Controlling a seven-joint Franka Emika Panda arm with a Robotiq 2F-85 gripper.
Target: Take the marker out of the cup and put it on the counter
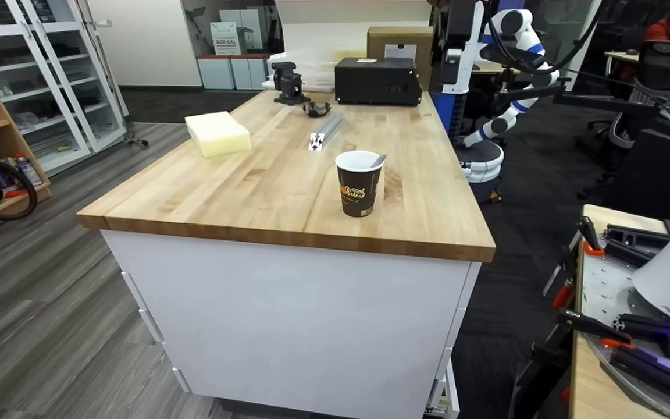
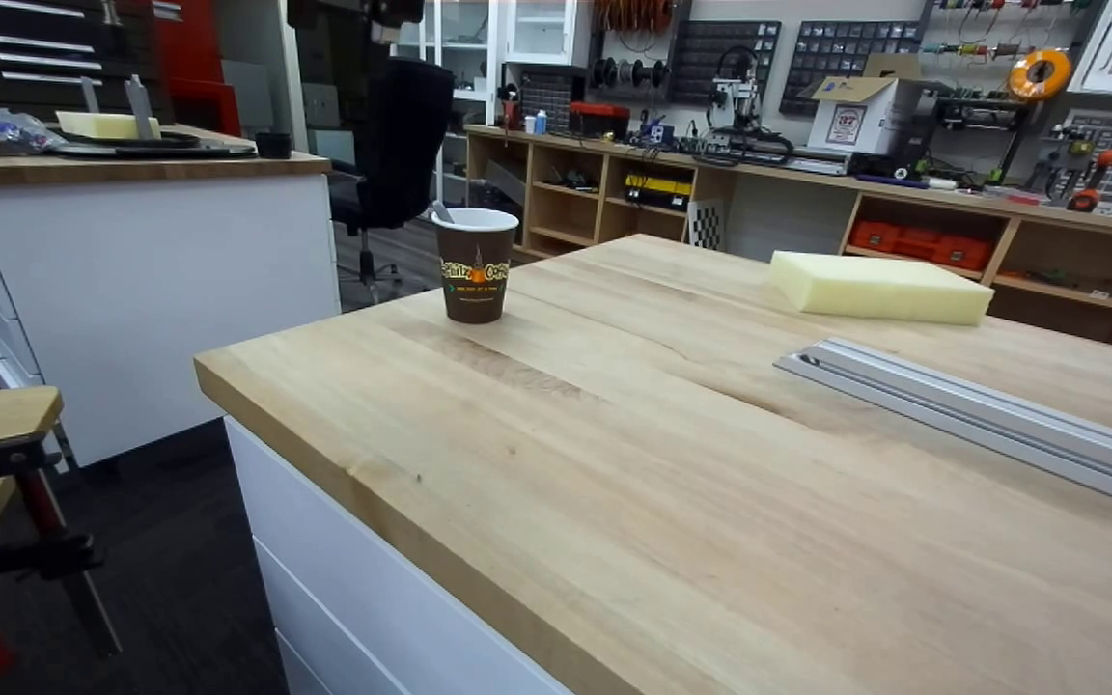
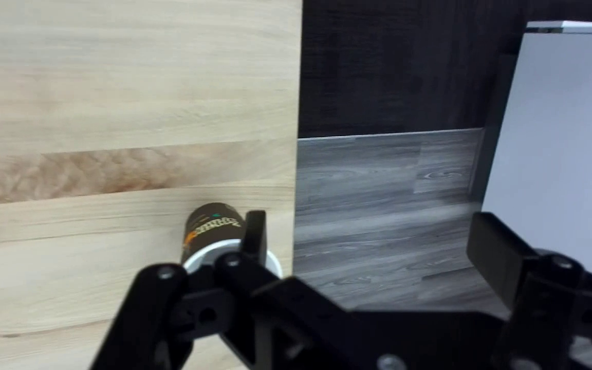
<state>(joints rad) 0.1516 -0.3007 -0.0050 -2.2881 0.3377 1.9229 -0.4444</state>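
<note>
Wrist view: the tool [image 3: 375, 244], jaws apart, hides part of the cup [image 3: 213, 228].

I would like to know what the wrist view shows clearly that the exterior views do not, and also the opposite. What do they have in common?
Only the wrist view gives a clear look at the fingers, spread apart, one of them hiding part of the cup.

Only the exterior views show the marker, its grey end sticking up tilted above the cup's rim, along with the yellow foam block and the metal bar.

All of them share the cup standing on the wooden counter, near an edge.
</note>
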